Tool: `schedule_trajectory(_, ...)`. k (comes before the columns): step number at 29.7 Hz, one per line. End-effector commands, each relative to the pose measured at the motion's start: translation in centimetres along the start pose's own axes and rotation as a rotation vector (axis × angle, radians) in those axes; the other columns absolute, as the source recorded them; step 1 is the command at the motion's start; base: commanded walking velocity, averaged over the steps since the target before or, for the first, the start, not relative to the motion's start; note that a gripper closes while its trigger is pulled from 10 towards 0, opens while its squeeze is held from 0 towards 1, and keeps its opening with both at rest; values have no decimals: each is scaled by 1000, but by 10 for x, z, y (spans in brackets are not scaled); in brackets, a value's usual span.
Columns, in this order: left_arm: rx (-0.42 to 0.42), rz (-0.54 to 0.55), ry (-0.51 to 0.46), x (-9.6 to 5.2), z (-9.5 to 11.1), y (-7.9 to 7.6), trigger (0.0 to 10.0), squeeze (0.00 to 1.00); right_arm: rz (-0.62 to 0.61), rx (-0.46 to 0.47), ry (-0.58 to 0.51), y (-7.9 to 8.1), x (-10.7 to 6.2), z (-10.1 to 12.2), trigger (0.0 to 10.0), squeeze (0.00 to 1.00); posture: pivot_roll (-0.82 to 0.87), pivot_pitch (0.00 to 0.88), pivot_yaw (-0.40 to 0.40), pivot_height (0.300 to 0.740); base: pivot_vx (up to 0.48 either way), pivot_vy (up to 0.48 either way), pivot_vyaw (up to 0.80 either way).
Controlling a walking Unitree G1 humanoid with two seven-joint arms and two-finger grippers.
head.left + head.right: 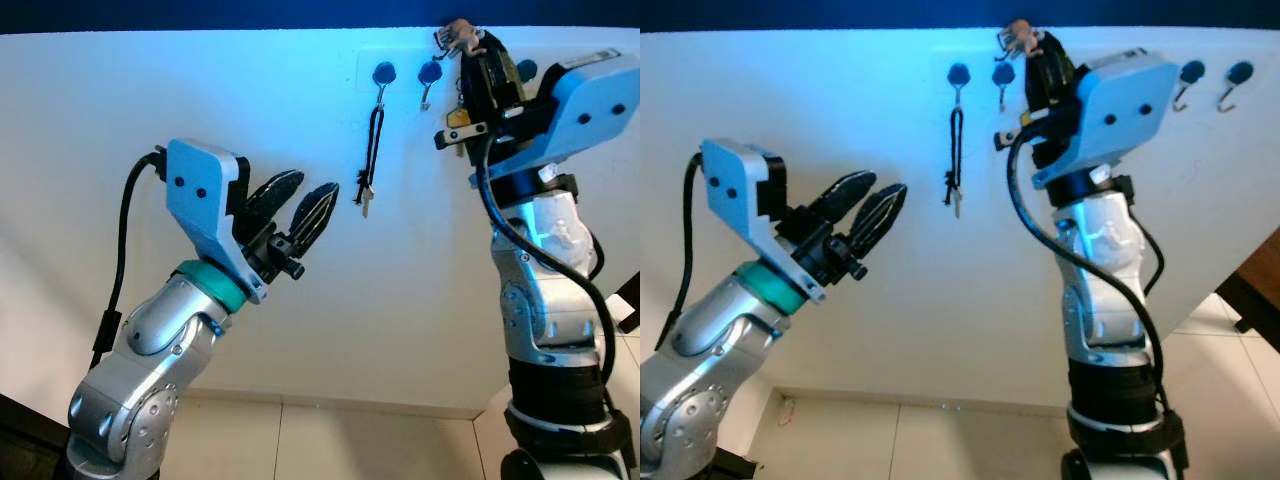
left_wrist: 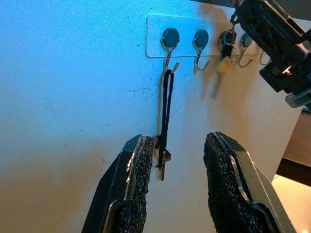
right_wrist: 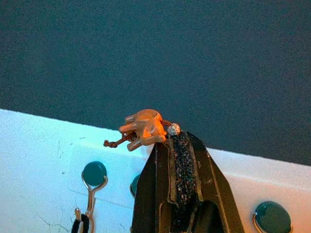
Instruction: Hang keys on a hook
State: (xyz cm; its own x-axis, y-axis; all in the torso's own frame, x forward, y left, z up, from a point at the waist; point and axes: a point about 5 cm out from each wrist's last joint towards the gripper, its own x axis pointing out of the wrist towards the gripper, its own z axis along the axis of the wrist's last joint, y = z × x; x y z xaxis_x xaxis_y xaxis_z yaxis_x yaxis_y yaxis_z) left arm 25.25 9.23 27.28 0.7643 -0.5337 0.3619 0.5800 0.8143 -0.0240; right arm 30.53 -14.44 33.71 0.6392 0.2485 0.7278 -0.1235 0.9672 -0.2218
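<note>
One set of keys (image 1: pixel 456 118) is up at the hook strip (image 2: pixel 204 36), held by your right gripper (image 3: pixel 177 141); its two black fingers are pressed together on the key ring's cord, and a small brown animal charm (image 3: pixel 143 128) sticks out just past the fingertips, above the top edge of the white wall (image 1: pixel 200 90); in the left wrist view the keys dangle in front of the third hook (image 2: pixel 228 39), though you cannot tell whether the ring is over it. Your right gripper is raised high against the wall, level with the strip; a yellowish key part shows just under its fingers in the left eye view.

Beside it, on the first hook (image 1: pixel 384 74), a second key (image 1: pixel 365 195) hangs on a black cord loop (image 1: pixel 375 140); the second hook (image 1: pixel 429 76) sits between that one and your right gripper; two further hooks (image 1: pixel 1215 78) show on the far side of the right arm.

Your left gripper (image 1: pixel 295 205) is lifted lower down and well to the left of the strip; its fingers are spread apart with nothing between them; through the left wrist view the hanging key lines up just beside one fingertip (image 2: pixel 141 160), apart from it, against the wall.
</note>
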Motion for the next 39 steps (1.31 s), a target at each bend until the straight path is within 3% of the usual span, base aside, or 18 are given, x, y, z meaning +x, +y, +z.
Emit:
schedule_trajectory(1, -1, -6, 15, -2, -2, -2, 10000, 0, -1, 15, -32, 1, 3, 7, 10000, 0, -100, 45, 123, 740, 0, 0, 0)
schedule_trajectory(8, -1, -6, 15, -2, -2, -2, 10000, 0, 5, 15, -19, 3, 6, 2, 10000, 0, -96, 45, 122, 740, 0, 0, 0)
schedule_trajectory(19, 0, -1, 14, -3, -1, -2, 10000, 0, 52, 15, 82, 18, 7, -26, 10000, 0, -86, 52, 117, 740, 0, 0, 0)
schedule_trajectory(31, -4, -2, 15, -3, -2, -3, 10000, 0, 66, 27, 99, 21, 4, -32, 10000, 0, -89, 51, 117, 740, 0, 0, 0)
schedule_trajectory(39, -3, 1, 19, -3, -3, -3, 10000, 0, 83, -39, 124, 19, -11, -34, 10000, 0, -92, 52, 114, 740, 0, 0, 0)
